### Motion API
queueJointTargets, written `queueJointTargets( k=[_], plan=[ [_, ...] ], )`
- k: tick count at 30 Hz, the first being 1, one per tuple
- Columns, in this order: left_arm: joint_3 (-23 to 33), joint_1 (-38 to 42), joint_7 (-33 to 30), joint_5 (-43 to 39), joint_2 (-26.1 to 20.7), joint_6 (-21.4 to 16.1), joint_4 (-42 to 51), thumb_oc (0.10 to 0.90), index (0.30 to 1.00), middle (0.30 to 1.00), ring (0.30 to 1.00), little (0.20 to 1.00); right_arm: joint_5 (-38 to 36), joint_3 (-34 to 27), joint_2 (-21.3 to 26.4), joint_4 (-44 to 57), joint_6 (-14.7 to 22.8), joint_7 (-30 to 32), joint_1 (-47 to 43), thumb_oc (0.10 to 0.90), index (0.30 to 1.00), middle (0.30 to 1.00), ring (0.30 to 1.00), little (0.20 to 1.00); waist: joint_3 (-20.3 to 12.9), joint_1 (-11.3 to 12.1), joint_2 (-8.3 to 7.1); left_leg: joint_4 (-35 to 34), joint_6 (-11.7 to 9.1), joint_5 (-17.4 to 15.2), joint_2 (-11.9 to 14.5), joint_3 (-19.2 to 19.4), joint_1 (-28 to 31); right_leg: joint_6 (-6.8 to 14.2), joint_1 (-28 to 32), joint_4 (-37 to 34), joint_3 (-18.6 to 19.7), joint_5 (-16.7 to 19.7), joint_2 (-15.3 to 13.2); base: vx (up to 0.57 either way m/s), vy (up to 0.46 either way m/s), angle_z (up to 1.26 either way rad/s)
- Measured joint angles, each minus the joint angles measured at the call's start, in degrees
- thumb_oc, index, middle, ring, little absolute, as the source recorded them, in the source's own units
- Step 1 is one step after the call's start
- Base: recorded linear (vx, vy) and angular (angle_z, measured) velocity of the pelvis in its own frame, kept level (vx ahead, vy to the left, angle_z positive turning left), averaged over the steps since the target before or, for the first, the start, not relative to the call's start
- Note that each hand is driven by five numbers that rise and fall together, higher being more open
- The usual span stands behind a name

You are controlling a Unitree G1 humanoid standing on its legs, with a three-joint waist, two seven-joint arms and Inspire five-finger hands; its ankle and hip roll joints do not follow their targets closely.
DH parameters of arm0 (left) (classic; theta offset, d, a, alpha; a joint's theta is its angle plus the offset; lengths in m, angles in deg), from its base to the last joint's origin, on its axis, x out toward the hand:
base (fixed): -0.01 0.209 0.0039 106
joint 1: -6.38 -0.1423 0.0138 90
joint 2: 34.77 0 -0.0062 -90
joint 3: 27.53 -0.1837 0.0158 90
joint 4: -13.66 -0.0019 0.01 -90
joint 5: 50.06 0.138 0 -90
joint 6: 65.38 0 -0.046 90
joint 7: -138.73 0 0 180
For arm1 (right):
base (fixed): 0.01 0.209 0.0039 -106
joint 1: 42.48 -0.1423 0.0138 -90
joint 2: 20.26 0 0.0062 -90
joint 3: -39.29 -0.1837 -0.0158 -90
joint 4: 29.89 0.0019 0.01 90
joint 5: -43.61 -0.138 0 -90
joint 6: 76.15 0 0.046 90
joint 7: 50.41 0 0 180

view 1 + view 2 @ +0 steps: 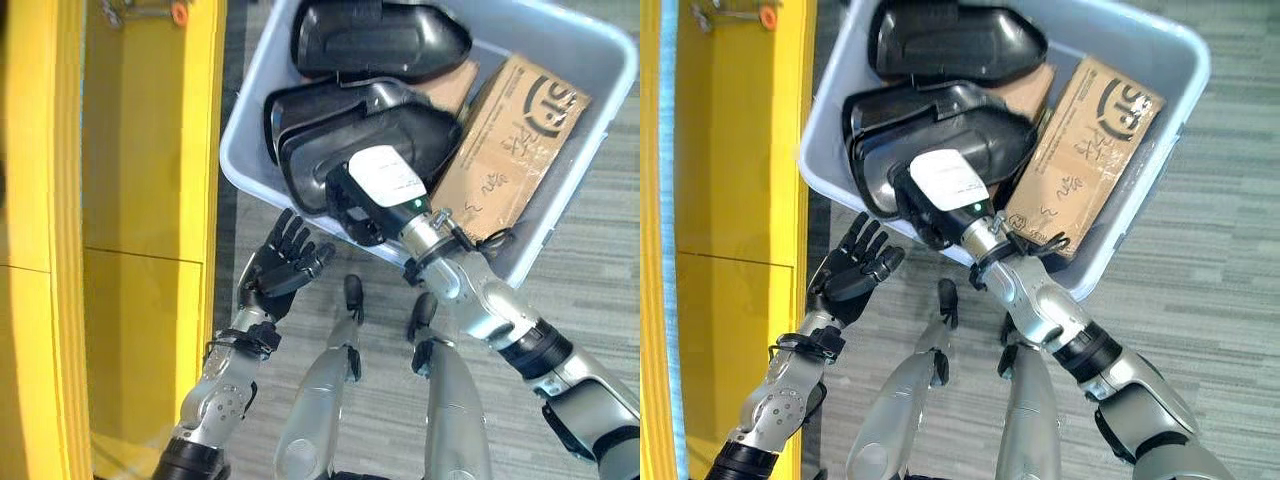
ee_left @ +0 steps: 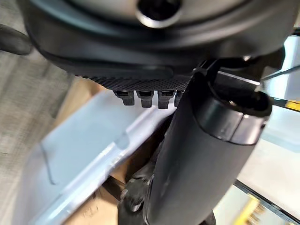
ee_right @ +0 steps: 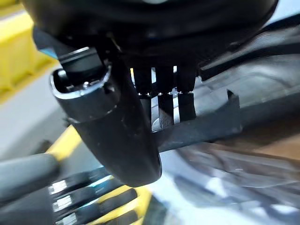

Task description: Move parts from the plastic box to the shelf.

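**Reaching into the plastic box for a black part**

Hovering nearest the robot, the left hand (image 1: 283,262) hung above the grey floor (image 1: 590,250), just short of the plastic box's (image 1: 245,110) near rim and touching nothing. Its fingers were spread and nearly straight, the palm empty. In the left wrist view the thumb (image 2: 206,154) stood out straight before the pale wall of the box.

Beyond it, the right hand (image 1: 365,200) lay over the box's near rim, on the closest of the black parts (image 1: 400,125). From above, the back of the hand with its white patch covered the fingers. The right wrist view showed its fingers (image 3: 161,96) bent down over a thin black edge of the part (image 3: 206,126), with the thumb (image 3: 112,136) on the near side of that edge; whether they actually pinched it could not be told.

That part was a dark, glossy moulded shell, lying hollow side up against the near wall of the box. A brown cardboard carton lay beside it, on the robot's right. At the far end of the box lay a second black part (image 1: 375,40) of like shape.

On the robot's left a yellow shelf (image 1: 150,180) stood close beside the box.
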Motion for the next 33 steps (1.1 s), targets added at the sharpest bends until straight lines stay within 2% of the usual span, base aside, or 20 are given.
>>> queueJointTargets(
  k=[3,5,8,9,10,12,14,15,17,21,26,33],
  plan=[
    [1.9,-0.53,0.75,-0.07,0.16,0.97,0.41,0.9,1.0,1.0,1.0,1.0,-2.4,0.21,0.63,4.24,0.16,-4.5,0.61,0.4,0.3,0.3,0.3,0.3,0.03,-0.2,-0.06,-0.72,-0.12,-1.05,0.27,-0.1,6.11,0.42,6.9,-2.1,-0.18,0.0,0.48,0.09,-0.01,-0.02],
    [2.95,-1.28,1.23,-0.06,0.05,1.28,1.14,0.9,1.0,1.0,1.0,1.0,-5.2,0.2,1.32,5.0,-0.05,-5.88,0.56,0.4,0.3,0.3,0.3,0.3,-0.15,-0.28,-0.44,-1.0,-0.28,-2.07,0.46,-0.02,9.23,1.42,10.26,-3.32,-0.03,-0.72,0.53,0.19,-0.021,0.01],
    [5.47,-2.67,1.65,0.03,0.1,4.13,2.19,0.9,1.0,1.0,1.0,1.0,-11.67,0.01,3.7,6.8,-1.55,-8.2,1.62,0.4,0.3,0.3,0.3,0.3,-0.29,-0.39,-0.83,-1.47,0.01,-3.41,0.73,-0.52,14.34,1.81,16.97,-6.5,-0.26,-0.66,1.3,0.19,-0.025,0.04],
    [5.98,-3.47,1.91,0.03,0.06,4.59,2.46,0.9,1.0,1.0,1.0,1.0,-13.35,-0.36,4.59,7.6,-2.13,-8.95,2.4,0.4,0.3,0.3,0.3,0.3,-0.57,-0.32,-1.37,-1.46,-0.08,-3.92,0.79,-0.59,15.75,1.94,18.76,-7.39,-0.26,-0.58,1.46,0.21,-0.03,0.01],
    [7.72,-5.93,2.46,0.21,0.04,5.44,3.45,0.9,1.0,1.0,1.0,1.0,-16.38,-1.59,5.83,9.52,-2.52,-11.03,4.78,0.4,0.3,0.3,0.3,0.3,-2.29,0.08,-3.24,-1.41,-0.15,-4.79,1.0,-0.63,17.14,1.92,21.04,-9.4,-0.29,-0.56,1.91,0.24,-0.02,-0.02],
    [7.98,-7.37,3.13,0.39,-0.01,6.71,3.47,0.9,1.0,1.0,1.0,1.0,-18.2,-3.19,6.35,10.33,-2.81,-13.23,6.89,0.4,0.3,0.3,0.3,0.3,-4.96,0.08,-5.32,-1.55,-0.46,-5.14,0.96,-0.63,17.31,2.24,21.7,-10.38,-0.38,-0.18,2.04,0.27,-0.012,0.01],
    [7.84,-7.73,3.3,1.93,0.35,8.14,3.42,0.9,1.0,1.0,1.0,1.0,-19.7,-3.5,8.32,11.13,-3.62,-15.91,7.57,0.4,0.3,0.3,0.3,0.3,-5.21,0.3,-5.83,-1.92,-0.44,-5.65,0.85,-0.88,19.42,1.98,24.73,-12.06,-0.63,0.46,2.19,0.2,0.0,0.07],
    [7.81,-9.34,3.69,3.13,0.4,9.3,3.43,0.9,1.0,1.0,1.0,1.0,-21.36,-4.41,9.39,11.75,-4.18,-19.1,9.72,0.4,0.3,0.3,0.3,0.3,-6.92,0.23,-6.97,-2.73,-0.07,-5.81,0.71,-0.97,22.04,2.3,28.12,-14.7,-0.65,0.86,2.46,0.17,0.012,0.04],
    [8.08,-11.16,3.67,4.27,0.48,9.47,3.36,0.9,1.0,1.0,1.0,1.0,-21.82,-5.45,9.25,12.56,-4.22,-21.87,12.27,0.4,0.3,0.3,0.3,0.3,-10.05,0.18,-8.64,-3.47,-0.14,-6.25,0.69,-1.04,23.33,2.61,30.38,-17.59,-0.7,1.27,2.85,0.14,0.021,0.02],
    [8.89,-11.04,3.32,6.43,0.57,9.5,1.53,0.9,1.0,1.0,1.0,1.0,-22.46,-5.91,11.49,12.73,-3.62,-26.92,13.58,0.4,0.3,0.3,0.3,0.3,-13.29,-0.09,-10.77,-4.34,-0.18,-6.61,0.54,-1.43,25.73,3.07,34.7,-22.5,-0.8,2.58,3.37,0.06,0.028,0.02],
    [11.02,-10.98,3.07,6.43,0.97,9.21,0.92,0.9,1.0,1.0,1.0,1.0,-22.56,-11.96,13.24,12.77,-0.59,-30.21,17.34,0.4,0.3,0.3,0.3,0.3,-14.68,-1.53,-11.04,-4.37,-0.29,-7.16,0.54,-1.41,27.07,3.28,37.48,-25.56,-0.68,4.11,3.76,0.01,0.05,-0.01],
    [10.93,-11.02,2.07,6.41,2.97,8.35,-1.15,0.9,1.0,1.0,1.0,1.0,-23.33,-12.78,14.24,12.77,4.13,-33.77,21.38,0.4,0.3,0.3,0.3,0.3,-18.64,-4.09,-11.19,-4.4,-0.13,-7.69,0.7,-0.02,28.04,3.41,38.06,-25.99,0.83,4.85,3.91,-0.04,0.048,-0.11]
  ],
)
